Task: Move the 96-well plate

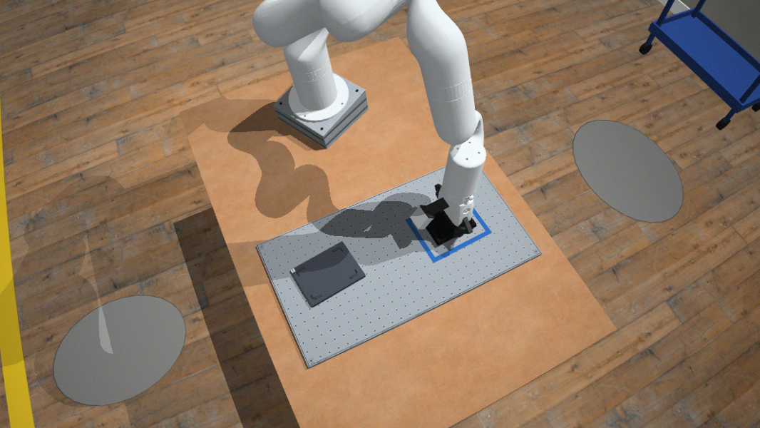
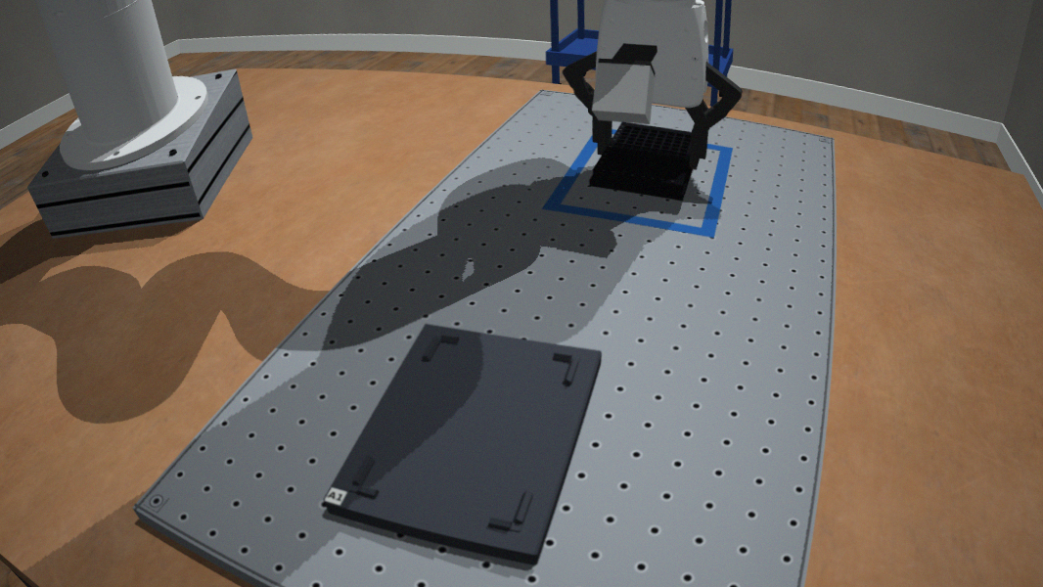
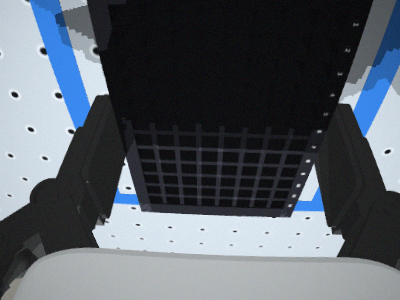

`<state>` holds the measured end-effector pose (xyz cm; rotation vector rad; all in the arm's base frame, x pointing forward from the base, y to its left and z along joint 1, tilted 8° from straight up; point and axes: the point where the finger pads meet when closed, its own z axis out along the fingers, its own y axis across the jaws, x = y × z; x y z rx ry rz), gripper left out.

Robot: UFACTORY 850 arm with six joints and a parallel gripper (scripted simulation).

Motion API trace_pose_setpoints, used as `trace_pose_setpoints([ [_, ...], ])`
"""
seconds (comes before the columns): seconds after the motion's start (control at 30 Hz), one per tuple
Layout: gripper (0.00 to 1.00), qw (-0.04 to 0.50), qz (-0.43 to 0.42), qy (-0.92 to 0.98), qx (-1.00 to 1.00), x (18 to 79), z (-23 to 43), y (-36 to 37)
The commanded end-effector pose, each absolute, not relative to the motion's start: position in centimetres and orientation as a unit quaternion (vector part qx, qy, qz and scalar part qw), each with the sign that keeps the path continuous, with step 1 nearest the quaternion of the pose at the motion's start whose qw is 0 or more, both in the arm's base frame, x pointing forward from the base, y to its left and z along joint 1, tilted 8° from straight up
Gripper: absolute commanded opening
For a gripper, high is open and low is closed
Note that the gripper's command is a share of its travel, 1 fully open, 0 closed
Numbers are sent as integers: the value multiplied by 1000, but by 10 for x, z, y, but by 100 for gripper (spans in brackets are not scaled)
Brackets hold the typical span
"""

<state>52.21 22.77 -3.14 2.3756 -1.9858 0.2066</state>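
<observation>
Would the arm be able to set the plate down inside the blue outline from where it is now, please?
Probably yes. The gripper, jaws shut on the 96-well plate, is right over the blue taped outline, and nothing else stands inside the tape.

We see bright, even light; arm throws hard-edged shadow across grey deck (image 1: 403,297) and brown mat (image 1: 372,133). Exterior view bends at edges. Wrist view coarse; plate (image 3: 227,84) top nearly black.
</observation>
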Motion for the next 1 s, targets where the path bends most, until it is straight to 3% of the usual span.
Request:
trace_pose_setpoints([
  [0.0, 0, 18, 67, -640, 765, 523, -31, 228],
  [0.97, 0, 18, 67, -640, 765, 523, -36, 228],
])
